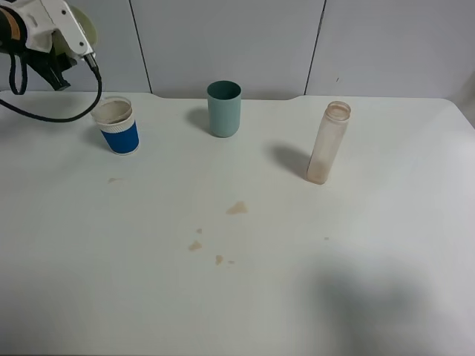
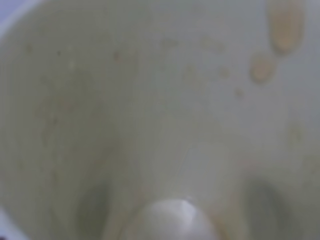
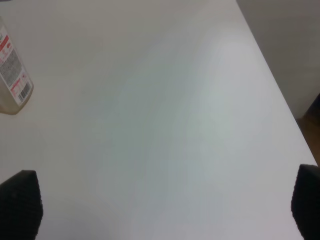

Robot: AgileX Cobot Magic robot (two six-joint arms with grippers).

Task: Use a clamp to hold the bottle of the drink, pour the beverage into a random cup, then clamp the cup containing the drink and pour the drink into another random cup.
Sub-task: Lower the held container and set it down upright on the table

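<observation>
On the table (image 1: 386,245), bottle (image 1: 327,143) seemingly upright, mouth up.

White table (image 1: 386,245), rounded far corners, a few tan stains (image 1: 237,208) mid-surface. Pale grey panelled wall (image 1: 230,37) behind, dark vertical seams. Soft, even light; wood-toned floor (image 3: 312,120) past table edge.

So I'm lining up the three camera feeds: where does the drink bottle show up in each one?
Exterior high: the bottle stands uncapped, right of centre on the table.
Left wrist: not in it; only a blurred, stained pale surface.
Right wrist: its labelled base sits at the frame edge.
Shared landmark: the white table, in exterior high and right wrist only.
</observation>
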